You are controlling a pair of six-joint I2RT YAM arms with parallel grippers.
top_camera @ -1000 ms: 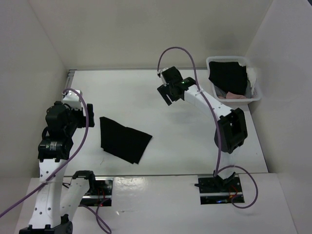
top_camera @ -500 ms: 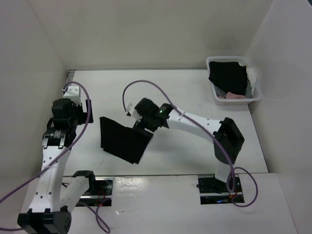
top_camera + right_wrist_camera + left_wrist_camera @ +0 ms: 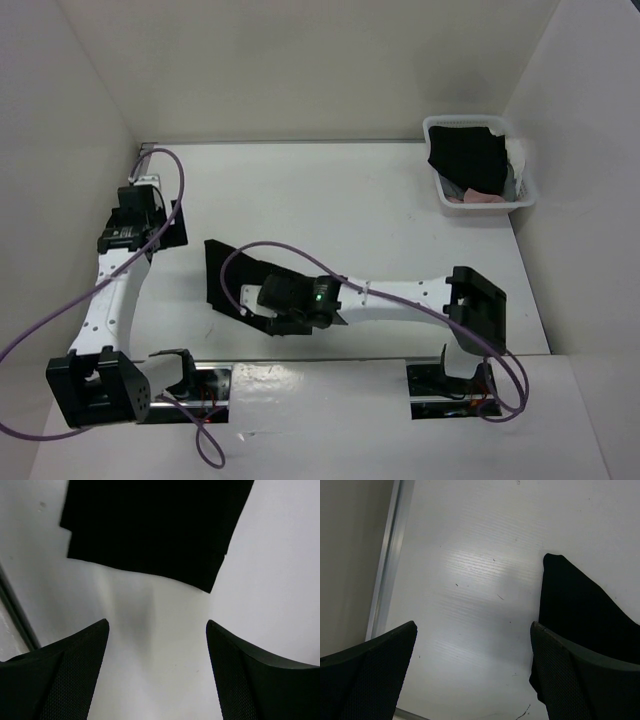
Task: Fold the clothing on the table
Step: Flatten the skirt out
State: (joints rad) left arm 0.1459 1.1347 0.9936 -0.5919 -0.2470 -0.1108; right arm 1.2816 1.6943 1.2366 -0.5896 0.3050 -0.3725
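Black, soft fabric: the clothing (image 3: 222,272) lies flat on the white worktop (image 3: 360,200), lower left of centre in the overhead view, partly under my right arm. I judge it light and limp, apt to slide on the smooth board, so a corner pinch suits best. My right gripper (image 3: 156,625) hangs spread just short of its edge, holding nothing. My left gripper (image 3: 472,627) is spread too, empty, beside a corner. White walls close in, and a basket (image 3: 480,210) sits upper right.

Clothing (image 3: 226,272), seemingly flat, on table (image 3: 330,200)
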